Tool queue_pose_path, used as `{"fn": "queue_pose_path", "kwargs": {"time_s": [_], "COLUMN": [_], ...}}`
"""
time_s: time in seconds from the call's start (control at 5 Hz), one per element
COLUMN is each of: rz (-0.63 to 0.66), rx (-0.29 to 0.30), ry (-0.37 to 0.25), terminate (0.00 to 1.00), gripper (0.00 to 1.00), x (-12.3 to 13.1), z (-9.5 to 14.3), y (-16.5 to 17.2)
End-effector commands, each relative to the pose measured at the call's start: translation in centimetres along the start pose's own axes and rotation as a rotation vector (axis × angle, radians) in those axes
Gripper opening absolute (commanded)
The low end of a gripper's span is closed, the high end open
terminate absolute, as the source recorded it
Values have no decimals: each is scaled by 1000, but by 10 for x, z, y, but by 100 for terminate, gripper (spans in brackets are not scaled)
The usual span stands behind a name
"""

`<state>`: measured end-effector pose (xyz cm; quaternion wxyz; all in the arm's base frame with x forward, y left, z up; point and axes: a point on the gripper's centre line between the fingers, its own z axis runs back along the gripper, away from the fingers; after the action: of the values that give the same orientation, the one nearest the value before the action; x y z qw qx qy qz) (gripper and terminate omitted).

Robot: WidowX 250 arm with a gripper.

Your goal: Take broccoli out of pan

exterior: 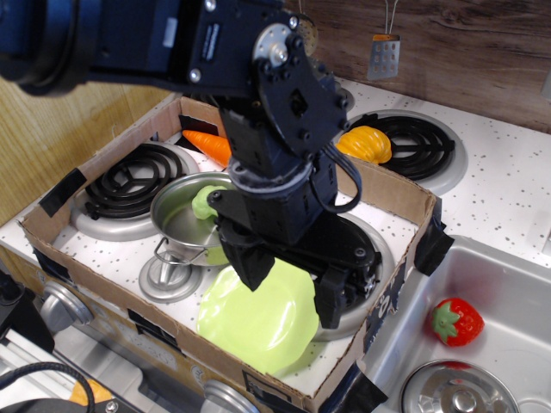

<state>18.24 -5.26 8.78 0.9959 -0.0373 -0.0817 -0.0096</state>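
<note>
The pan (179, 215) is a shiny steel pot standing left of centre inside the cardboard box, with a wire loop handle at its front. The broccoli (205, 204) is a small pale green lump that lies inside the pan at its right side, partly hidden by my arm. My gripper (291, 282) is open and empty, with its black fingers (250, 262) spread wide. It hangs to the right of the pan and in front of it, over the lime-green plate (258, 318).
A steel lid with a knob (170, 275) lies in front of the pan. An orange carrot (211, 146) lies behind the pan, and a yellow-orange toy (366, 144) by the back burner. Cardboard walls (405, 206) ring the stovetop. The sink (516, 284) on the right holds a strawberry (456, 320).
</note>
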Motion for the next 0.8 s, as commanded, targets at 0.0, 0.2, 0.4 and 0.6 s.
{"fn": "queue_pose_path", "kwargs": {"time_s": [0.0, 0.2, 0.4, 0.6], "rz": [0, 18, 0, -22], "rx": [0, 46, 125, 181], "ry": [0, 20, 9, -7], "terminate": [0, 0, 0, 0], "gripper": [100, 100, 100, 100], "x": [0, 17, 30, 32], "z": [0, 31, 58, 70], "y": [0, 15, 32, 50]}}
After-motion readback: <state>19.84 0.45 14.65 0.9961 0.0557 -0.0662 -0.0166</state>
